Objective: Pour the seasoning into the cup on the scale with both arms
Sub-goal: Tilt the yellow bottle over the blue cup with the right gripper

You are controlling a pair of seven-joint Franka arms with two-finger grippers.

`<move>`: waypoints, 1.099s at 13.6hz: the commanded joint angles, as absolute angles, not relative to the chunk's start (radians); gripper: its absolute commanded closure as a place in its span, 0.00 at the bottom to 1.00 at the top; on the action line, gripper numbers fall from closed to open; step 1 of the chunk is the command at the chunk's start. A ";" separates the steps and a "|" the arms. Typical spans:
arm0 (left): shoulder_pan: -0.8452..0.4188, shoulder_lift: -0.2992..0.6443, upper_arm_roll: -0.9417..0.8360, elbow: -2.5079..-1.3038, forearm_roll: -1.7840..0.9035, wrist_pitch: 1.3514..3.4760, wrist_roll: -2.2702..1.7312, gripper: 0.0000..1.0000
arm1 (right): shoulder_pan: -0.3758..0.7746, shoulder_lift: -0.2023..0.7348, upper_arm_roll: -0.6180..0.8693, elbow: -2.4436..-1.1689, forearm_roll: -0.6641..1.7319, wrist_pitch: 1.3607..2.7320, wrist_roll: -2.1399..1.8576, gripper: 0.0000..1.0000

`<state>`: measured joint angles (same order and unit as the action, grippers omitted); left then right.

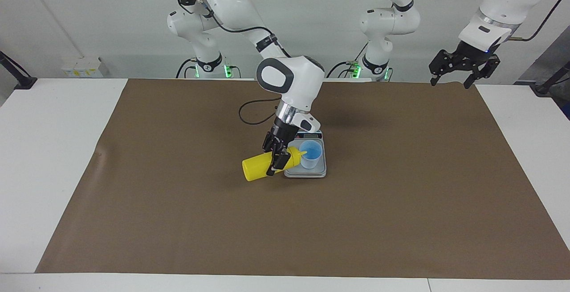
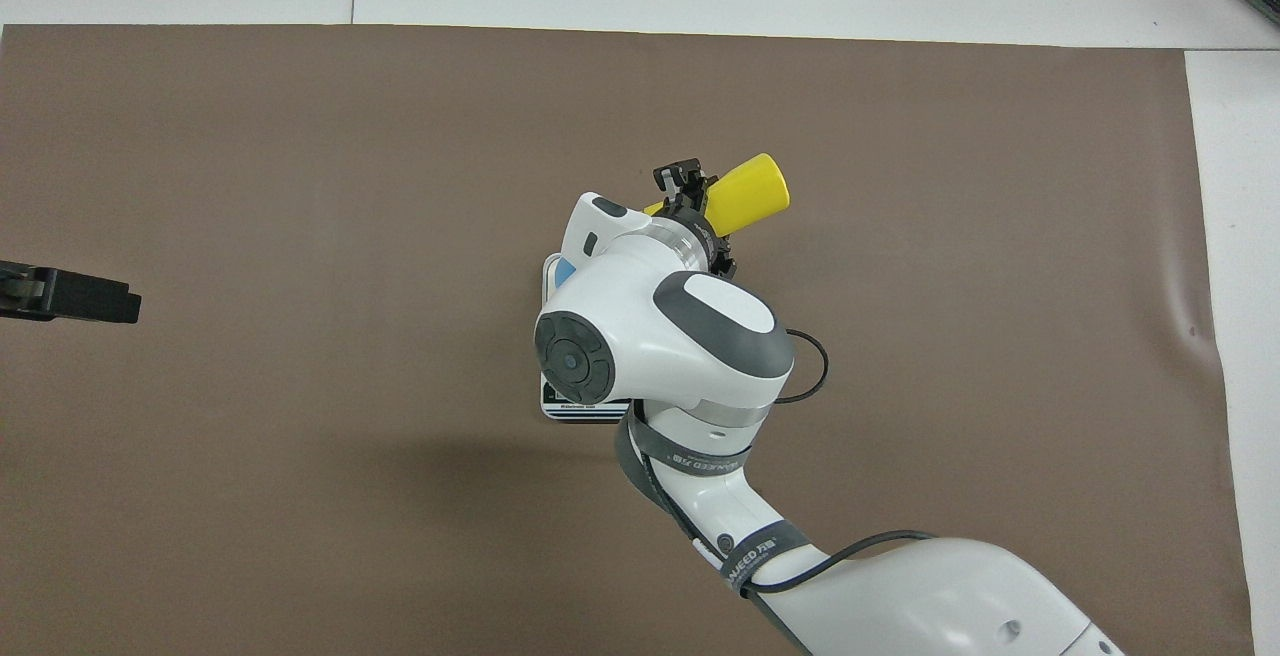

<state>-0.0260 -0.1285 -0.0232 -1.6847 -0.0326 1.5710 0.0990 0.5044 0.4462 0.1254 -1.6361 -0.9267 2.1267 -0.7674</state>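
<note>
Right gripper (image 1: 277, 160) is clamped on the yellow squeeze bottle (image 1: 260, 166), its fingers (image 1: 272, 167) pinching the body close to the nozzle end. The bottle is held off the surface, tipped roughly on its side, base pointing toward the right arm's end of the table. Its nozzle reaches over the rim of the light-blue cup (image 1: 310, 154). In the overhead view the right arm's wrist hides most of the cup (image 2: 563, 270) and much of the kitchen scale (image 2: 585, 406); only the bottle's base end (image 2: 748, 194) shows clear.

The cup stands upright on the weighing plate of the scale (image 1: 306, 172), which lies near the middle of the brown mat (image 1: 401, 203), display strip on the edge nearer the robots.

Left gripper (image 1: 458, 76) waits raised over the middle of the mat's side edge at the left arm's end, fingers (image 1: 467, 83) spread, holding nothing. The mat covers the white surface (image 1: 44, 149).
</note>
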 commanded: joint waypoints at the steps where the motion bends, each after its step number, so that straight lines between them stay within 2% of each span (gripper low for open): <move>1: -0.014 -0.152 -0.029 -1.710 -0.046 1.571 0.097 0.00 | 0.522 0.446 0.129 -1.638 -0.988 2.100 -0.830 1.00; 4: -0.014 -0.152 -0.029 -1.710 -0.046 1.571 0.097 0.00 | 0.531 0.440 0.129 -1.652 -1.019 2.095 -0.842 1.00; 7: -0.012 -0.152 -0.029 -1.710 -0.046 1.571 0.097 0.00 | 0.537 0.437 0.129 -1.644 -1.051 2.020 -0.844 1.00; 15: -0.014 -0.152 -0.029 -1.710 -0.046 1.571 0.097 0.00 | 0.548 0.434 0.129 -1.640 -1.052 2.011 -0.844 1.00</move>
<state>-0.0256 -0.1285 -0.0233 -1.6847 -0.0326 1.5710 0.0990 0.5470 0.4455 0.1258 -1.6471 -1.0210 2.0332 -0.8206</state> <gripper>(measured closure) 0.000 0.458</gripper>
